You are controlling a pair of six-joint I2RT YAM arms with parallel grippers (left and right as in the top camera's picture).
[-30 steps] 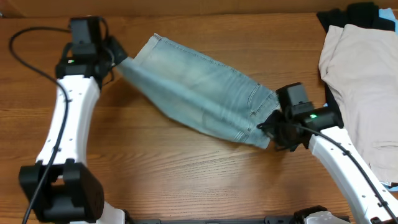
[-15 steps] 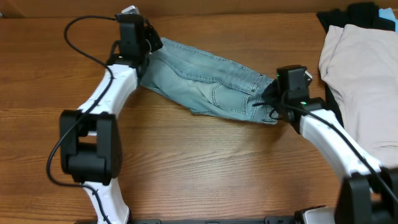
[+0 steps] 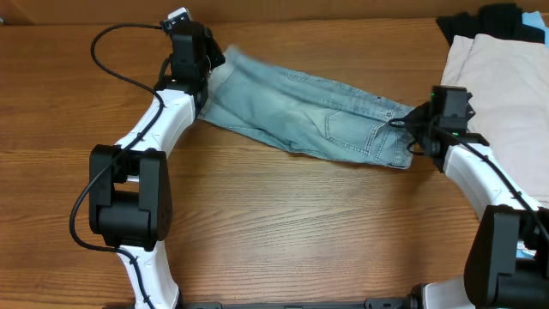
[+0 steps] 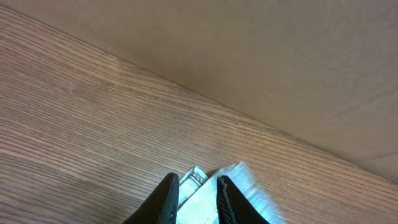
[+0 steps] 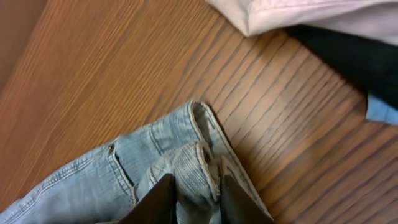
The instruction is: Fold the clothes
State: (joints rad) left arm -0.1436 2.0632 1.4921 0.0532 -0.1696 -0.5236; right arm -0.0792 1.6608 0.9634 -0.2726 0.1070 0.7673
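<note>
- Denim shorts (image 3: 309, 112) down on the wooden surface (image 3: 283, 232), spread out in the far half, long axis running from 10 o'clock across to 3 o'clock.
- Leg end up at 10 o'clock, waistband end over at 3 o'clock, pocket stitching facing up.
- Left tool (image 3: 213, 64) right at the 10 o'clock end; on the wrist view, fingers a little apart with a pale strip of denim between them. Clamped or let go? Cannot tell.
- Right tool (image 3: 412, 124) at the 3 o'clock end; wrist view has the bunched waistband sitting between slightly parted fingers. Pinching or loose, cannot tell.
- Beige garment (image 3: 497, 112) heaped at 2 o'clock, near the right tool, apart from the shorts.
- Black garment (image 3: 467, 21) peeking out around the beige one.
</note>
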